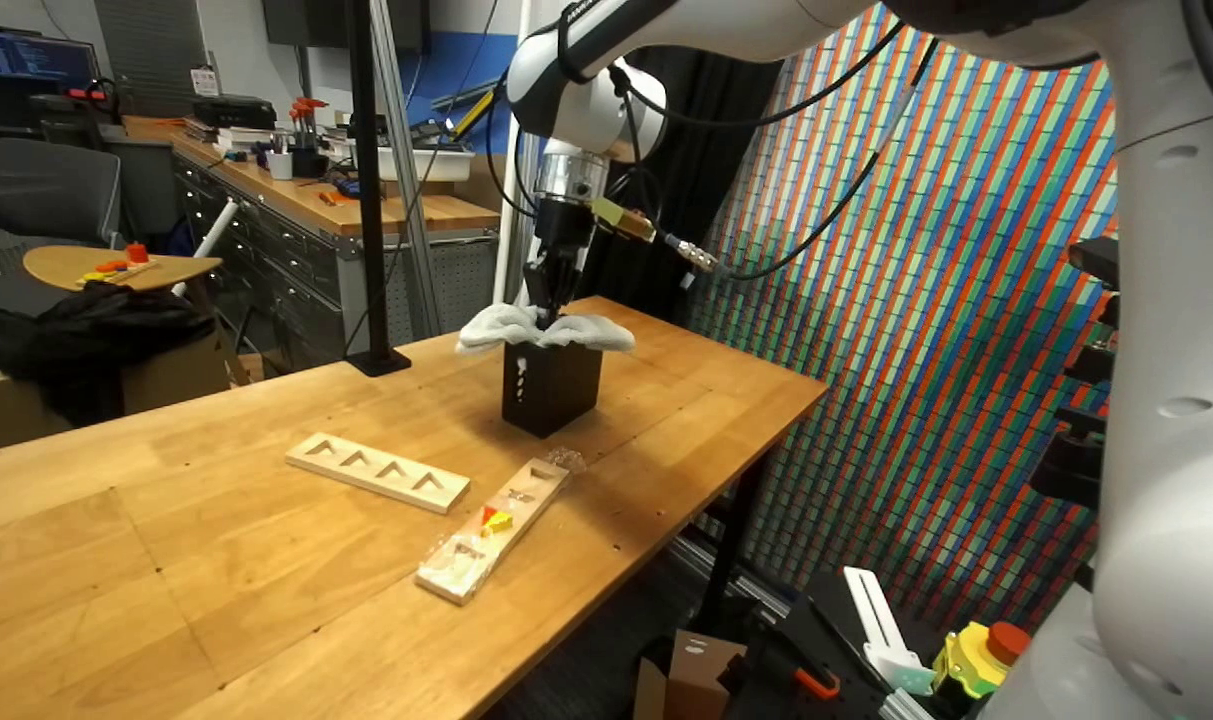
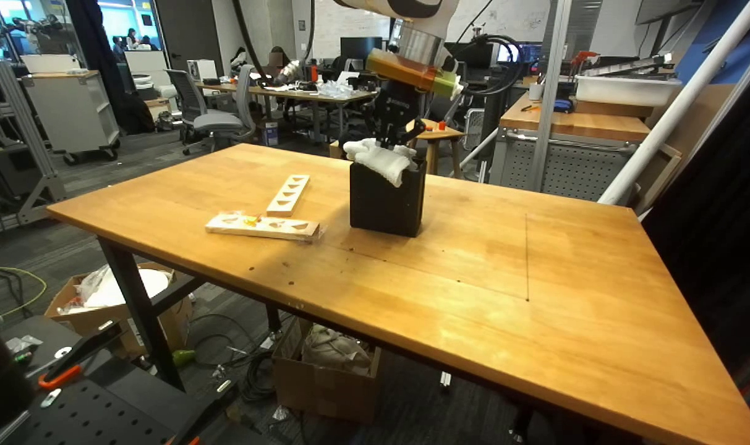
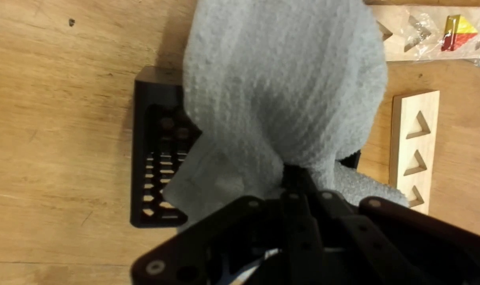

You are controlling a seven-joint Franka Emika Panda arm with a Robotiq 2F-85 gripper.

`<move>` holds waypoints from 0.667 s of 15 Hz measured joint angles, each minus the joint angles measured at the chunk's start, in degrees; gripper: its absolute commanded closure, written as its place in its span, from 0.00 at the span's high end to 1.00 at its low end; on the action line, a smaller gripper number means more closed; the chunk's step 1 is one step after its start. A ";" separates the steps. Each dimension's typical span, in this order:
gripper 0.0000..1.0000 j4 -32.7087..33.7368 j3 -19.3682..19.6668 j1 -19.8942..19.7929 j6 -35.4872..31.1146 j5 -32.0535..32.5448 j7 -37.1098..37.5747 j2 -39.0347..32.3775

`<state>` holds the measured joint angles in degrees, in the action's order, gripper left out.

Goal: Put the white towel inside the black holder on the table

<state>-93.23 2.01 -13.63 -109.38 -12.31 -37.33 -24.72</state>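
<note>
No word is standing clearly enough for reading. In an exterior view, the far left monitor (image 1: pixel 28 56) is showing text too small to read, a paper tag (image 1: pixel 204 82) to its right is bearing blurred print, and pale lettering (image 1: pixel 579 11) on the arm (image 1: pixel 746 30) is appearing cut off and unclear.

Robotics lab (part office), 1 robot arm (image 1: pixel 746 30), drawered workbench (image 1: pixel 296 265), whiteboard (image 2: pixel 511 25), monitor (image 1: pixel 31 57), office chair (image 2: pixel 220 121)

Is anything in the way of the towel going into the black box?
Nothing visible: the towel is right over the open black box. The towel's ends spread past its sides, though, and what's under the towel is hidden.
</note>
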 measured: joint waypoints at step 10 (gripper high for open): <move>0.00 0.36 -1.97 -2.46 2.26 -7.18 -3.29 -6.59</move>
<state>-92.87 0.04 -16.09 -107.12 -19.49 -40.62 -31.31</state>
